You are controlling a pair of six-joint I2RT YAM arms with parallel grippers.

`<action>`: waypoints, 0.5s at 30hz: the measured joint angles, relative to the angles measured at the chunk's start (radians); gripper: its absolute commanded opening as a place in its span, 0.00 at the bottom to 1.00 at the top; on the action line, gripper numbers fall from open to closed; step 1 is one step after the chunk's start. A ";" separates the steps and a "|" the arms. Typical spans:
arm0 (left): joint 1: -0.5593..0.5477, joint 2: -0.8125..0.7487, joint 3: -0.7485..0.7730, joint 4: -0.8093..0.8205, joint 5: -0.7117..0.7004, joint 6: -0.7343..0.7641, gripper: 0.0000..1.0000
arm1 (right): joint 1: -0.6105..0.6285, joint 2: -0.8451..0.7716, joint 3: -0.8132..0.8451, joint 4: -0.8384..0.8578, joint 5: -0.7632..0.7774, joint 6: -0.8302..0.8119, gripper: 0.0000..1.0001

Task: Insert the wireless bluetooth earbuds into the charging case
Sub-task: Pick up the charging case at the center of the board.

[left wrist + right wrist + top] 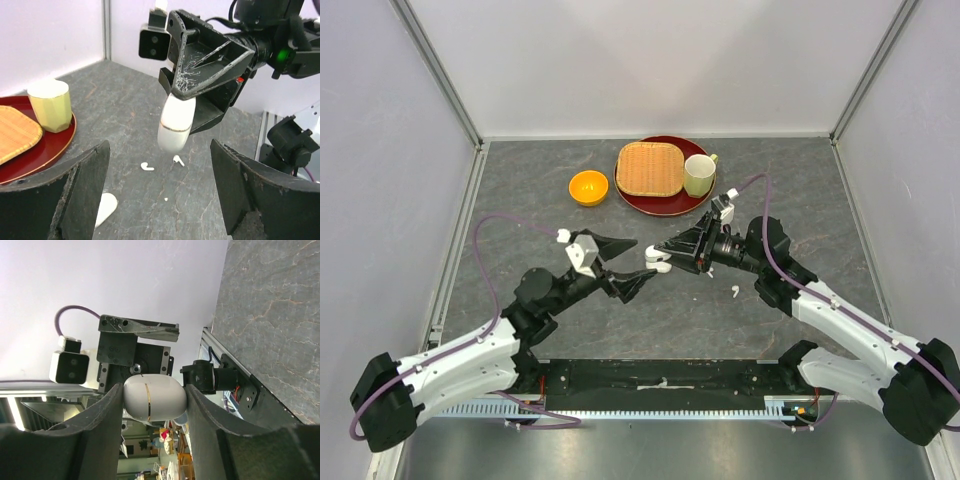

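Case in the air, earbuds on the table.
The right gripper (665, 258) is clamped on the case (176, 122); the left gripper (632, 262) waits just beside it, jaws wide apart. The earbuds (147, 166) lie on the table (125, 110) below. The smooth case may slip or turn if the left fingers push it.

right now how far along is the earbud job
Done: nothing visibly seated. In hand: the right gripper holds the charging case in the air, seemingly closed; the left gripper is open facing it. Left: two earbuds lie loose on the table, so opening and inserting remain.
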 measured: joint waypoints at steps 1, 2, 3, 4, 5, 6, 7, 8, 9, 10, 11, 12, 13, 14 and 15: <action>0.000 -0.019 -0.033 0.048 -0.010 -0.006 0.88 | 0.000 0.000 -0.005 0.008 0.005 0.005 0.00; 0.000 -0.035 -0.062 0.086 -0.017 -0.008 0.89 | 0.000 -0.001 -0.008 0.011 0.007 0.009 0.00; 0.000 -0.053 -0.103 0.143 -0.021 -0.009 0.89 | 0.000 -0.001 -0.011 0.013 0.011 0.012 0.00; 0.000 -0.069 -0.142 0.188 -0.023 -0.009 0.89 | 0.000 -0.001 -0.013 0.013 0.013 0.015 0.00; 0.000 -0.082 -0.177 0.233 -0.023 -0.009 0.88 | 0.000 0.000 -0.014 0.013 0.014 0.017 0.00; -0.001 -0.092 -0.203 0.264 -0.023 -0.009 0.88 | 0.000 -0.001 -0.014 0.014 0.016 0.019 0.00; -0.002 -0.098 -0.217 0.283 -0.022 -0.008 0.88 | 0.000 0.000 -0.014 0.014 0.016 0.020 0.00; -0.002 -0.103 -0.222 0.299 -0.020 -0.008 0.87 | 0.000 0.000 -0.014 0.016 0.016 0.020 0.00; -0.002 -0.105 -0.224 0.312 -0.019 -0.008 0.86 | 0.000 0.000 -0.014 0.018 0.016 0.021 0.00; -0.002 -0.106 -0.224 0.339 -0.019 -0.008 0.85 | 0.000 0.000 -0.014 0.021 0.015 0.023 0.00; -0.002 -0.106 -0.224 0.358 -0.019 -0.008 0.83 | 0.000 0.000 -0.014 0.023 0.013 0.023 0.00; -0.002 -0.103 -0.224 0.380 -0.019 -0.008 0.82 | 0.000 0.001 -0.014 0.024 0.011 0.023 0.00; -0.002 -0.097 -0.224 0.401 -0.016 -0.007 0.81 | 0.000 0.003 -0.014 0.025 0.008 0.024 0.00; -0.002 -0.090 -0.224 0.419 -0.009 -0.006 0.81 | 0.000 0.005 -0.014 0.026 0.005 0.024 0.00; -0.002 -0.077 -0.224 0.434 0.001 -0.005 0.80 | 0.000 0.008 -0.014 0.026 0.000 0.027 0.00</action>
